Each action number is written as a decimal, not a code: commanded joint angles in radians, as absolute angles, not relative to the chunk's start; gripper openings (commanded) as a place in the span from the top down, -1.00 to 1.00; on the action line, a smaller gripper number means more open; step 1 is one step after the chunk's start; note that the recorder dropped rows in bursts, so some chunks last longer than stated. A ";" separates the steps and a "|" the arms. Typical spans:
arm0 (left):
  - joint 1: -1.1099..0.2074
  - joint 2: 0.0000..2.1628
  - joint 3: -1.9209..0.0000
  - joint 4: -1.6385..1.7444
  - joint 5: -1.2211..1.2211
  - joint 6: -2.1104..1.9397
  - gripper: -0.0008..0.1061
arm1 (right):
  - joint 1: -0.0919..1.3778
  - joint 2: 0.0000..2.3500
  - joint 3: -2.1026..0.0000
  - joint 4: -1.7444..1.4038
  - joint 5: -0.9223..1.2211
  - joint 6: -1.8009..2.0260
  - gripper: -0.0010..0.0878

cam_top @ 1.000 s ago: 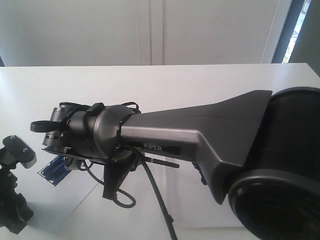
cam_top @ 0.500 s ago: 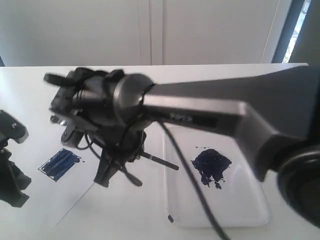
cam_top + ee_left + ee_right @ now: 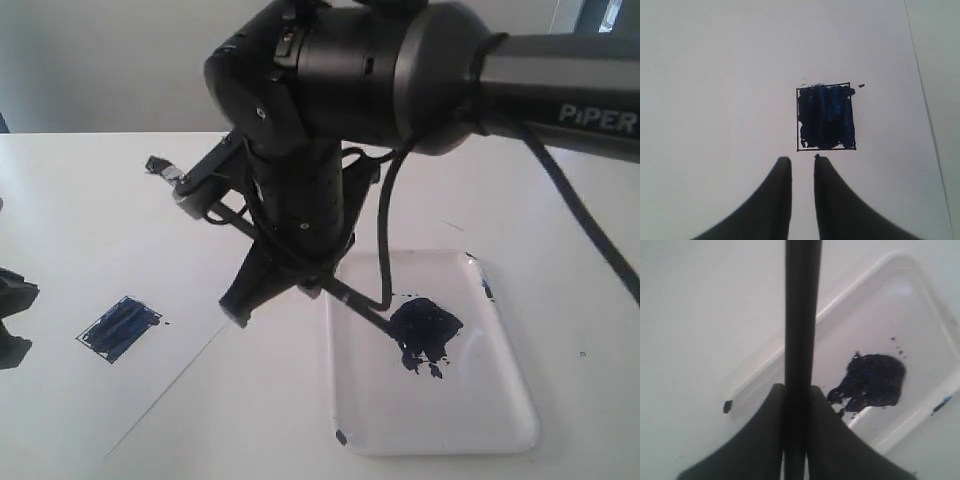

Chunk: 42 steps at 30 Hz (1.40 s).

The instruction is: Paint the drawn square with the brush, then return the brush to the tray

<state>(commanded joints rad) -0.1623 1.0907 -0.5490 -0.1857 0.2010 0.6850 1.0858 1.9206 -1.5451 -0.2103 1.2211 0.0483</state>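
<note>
The drawn square is streaked dark blue inside its thin black outline. My right gripper is shut on the black handle of the brush, which hangs in the air. Its silver ferrule and bristles point up and to the left, and the handle's end reaches over the near-left edge of the tray. My left gripper hovers just short of the square, its jaws a little apart with nothing between them.
A dark blue paint blot lies in the tray, and a small dark mark sits at one corner. The white paper sheet carries the square; its edge runs slantwise toward the tray. The right arm looms over the table's middle.
The right arm has swung up and right, away from the square toward the tray, still holding the brush. The left gripper has slipped toward the left edge of the exterior view.
</note>
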 joint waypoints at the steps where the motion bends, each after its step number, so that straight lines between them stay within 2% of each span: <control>1: -0.162 1.104 -0.549 -0.134 0.208 0.683 0.67 | 1.106 1.938 -1.545 -0.235 1.221 0.054 0.98; 6: -0.064 1.259 -0.549 0.012 0.154 0.549 0.70 | 1.218 2.040 -1.545 -0.408 1.221 0.078 0.98; 13: -0.061 1.419 -0.549 0.000 0.063 0.495 0.70 | 1.275 2.098 -1.549 -0.621 1.221 0.095 0.98; 20: -0.061 1.466 -0.549 0.000 0.026 0.454 0.70 | 1.314 2.143 -1.576 -0.755 1.221 0.111 0.98; 42: -0.061 1.562 -0.571 0.000 0.030 0.418 0.70 | 1.322 2.242 -1.643 -0.813 1.221 0.111 0.98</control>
